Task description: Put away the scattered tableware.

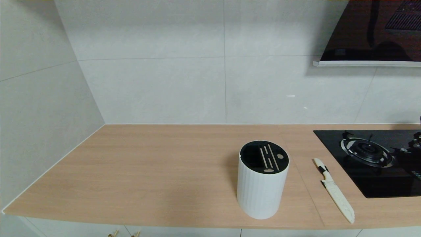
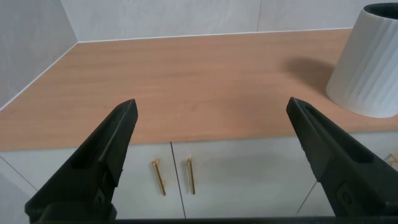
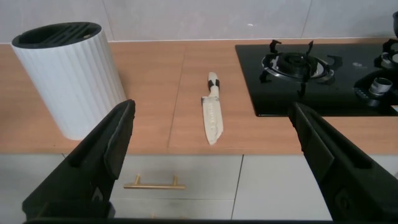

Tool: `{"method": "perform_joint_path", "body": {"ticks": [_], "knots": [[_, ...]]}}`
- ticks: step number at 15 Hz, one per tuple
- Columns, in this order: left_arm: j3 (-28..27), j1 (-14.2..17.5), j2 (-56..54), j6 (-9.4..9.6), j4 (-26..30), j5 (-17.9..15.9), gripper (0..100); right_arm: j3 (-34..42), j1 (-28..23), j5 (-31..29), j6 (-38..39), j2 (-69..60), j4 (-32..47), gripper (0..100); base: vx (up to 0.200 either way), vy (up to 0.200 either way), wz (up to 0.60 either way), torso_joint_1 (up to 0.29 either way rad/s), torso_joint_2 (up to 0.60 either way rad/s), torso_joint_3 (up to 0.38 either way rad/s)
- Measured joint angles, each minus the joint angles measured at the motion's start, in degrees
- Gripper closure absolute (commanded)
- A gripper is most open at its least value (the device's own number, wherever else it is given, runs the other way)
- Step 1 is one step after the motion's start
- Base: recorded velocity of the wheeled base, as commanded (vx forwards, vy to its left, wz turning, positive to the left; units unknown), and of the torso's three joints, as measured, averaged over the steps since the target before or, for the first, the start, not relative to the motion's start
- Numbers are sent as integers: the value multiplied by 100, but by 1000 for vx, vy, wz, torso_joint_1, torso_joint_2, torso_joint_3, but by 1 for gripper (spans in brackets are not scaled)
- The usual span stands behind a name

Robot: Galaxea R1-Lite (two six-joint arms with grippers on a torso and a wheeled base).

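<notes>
Over on the left, the left gripper [image 2: 211,107] hangs before the cabinet doors [image 2: 236,174], its fingers spread wide with nothing between them. The right gripper [image 3: 212,107] is likewise wide apart and holds nothing. On the wooden countertop [image 1: 148,164] a white ribbed knife holder [image 1: 261,187] stands upright near the front edge. To its right a pale knife [image 1: 334,191] lies flat beside the black gas hob [image 1: 378,177]. A grey tiled wall [image 1: 164,82] rises behind, and a dark range hood [image 1: 371,33] hangs above the hob.

Bright, even light; soft shadow by holder [image 1: 262,184]; refl. on hob [image 1: 332,141] + hood [image 1: 361,33] glass.
</notes>
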Motion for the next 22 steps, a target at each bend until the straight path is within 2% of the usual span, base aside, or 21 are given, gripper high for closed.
{"method": "perform_joint_path", "body": {"ticks": [6,10,17,22], "knots": [[0,0,0,-2,2,-2,0,-67,7,163,-294,10,30,0,0,0,0,0,0,0],[0,0,2,-2,2,-2,0,-863,165,579,-48,711,18,0,0,0,0,0,0,0],[0,0,2,-2,2,0,0,-1646,429,619,23,3863,-122,0,0,0,0,0,0,0],[0,0,0,-2,2,-2,0,-1866,451,592,39,6516,-1697,0,0,0,0,0,0,0]]}}
